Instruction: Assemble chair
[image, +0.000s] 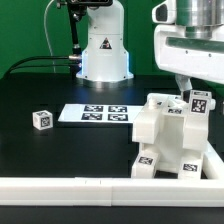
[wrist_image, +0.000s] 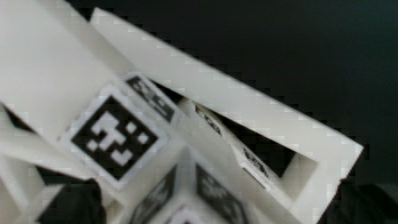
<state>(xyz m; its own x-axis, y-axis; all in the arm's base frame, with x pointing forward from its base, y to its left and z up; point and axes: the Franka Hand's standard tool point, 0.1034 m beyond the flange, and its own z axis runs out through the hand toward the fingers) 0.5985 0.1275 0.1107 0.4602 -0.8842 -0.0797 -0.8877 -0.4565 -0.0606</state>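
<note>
The partly built white chair (image: 168, 138) stands at the exterior view's right, just behind the front rail, with tags on its blocky panels. A tagged post (image: 197, 102) rises from its top right. My gripper (image: 187, 86) hangs right over that post, fingers pointing down beside it. In the wrist view the chair's slanted white bars and a large tag (wrist_image: 111, 133) fill the picture at very close range. The gripper (wrist_image: 217, 208) shows only as dark shapes spread wide at both lower corners, apparently open with the chair's parts between them, and no grip is visible.
A small loose white tagged block (image: 41, 119) lies at the exterior view's left. The marker board (image: 95, 114) lies flat in the middle. A long low white rail (image: 100, 190) runs along the front. The robot base (image: 105, 55) stands behind.
</note>
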